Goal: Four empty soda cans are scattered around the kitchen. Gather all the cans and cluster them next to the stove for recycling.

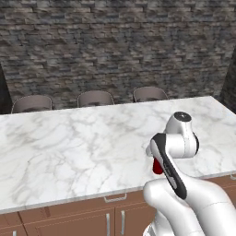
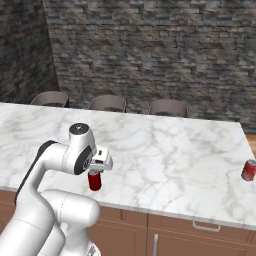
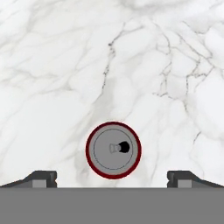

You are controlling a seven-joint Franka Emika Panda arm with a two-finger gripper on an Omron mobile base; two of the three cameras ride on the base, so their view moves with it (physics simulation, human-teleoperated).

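A red soda can (image 3: 113,150) with a silver top stands upright on the white marble counter (image 3: 57,65), close to the counter's front edge. It also shows as the red can (image 2: 94,181) below the hand, and a sliver of the can (image 1: 157,167) peeks out beside the arm. My gripper (image 3: 112,178) hangs straight above it, open, one fingertip (image 3: 41,177) on each side and apart from the can. A second red soda can (image 2: 248,170) stands far off by the counter's right end. The stove is out of view.
Three grey chair backs (image 2: 106,103) line the far side of the counter (image 2: 175,155), in front of a dark stone wall. Brown cabinet fronts (image 1: 69,219) run below the near edge.
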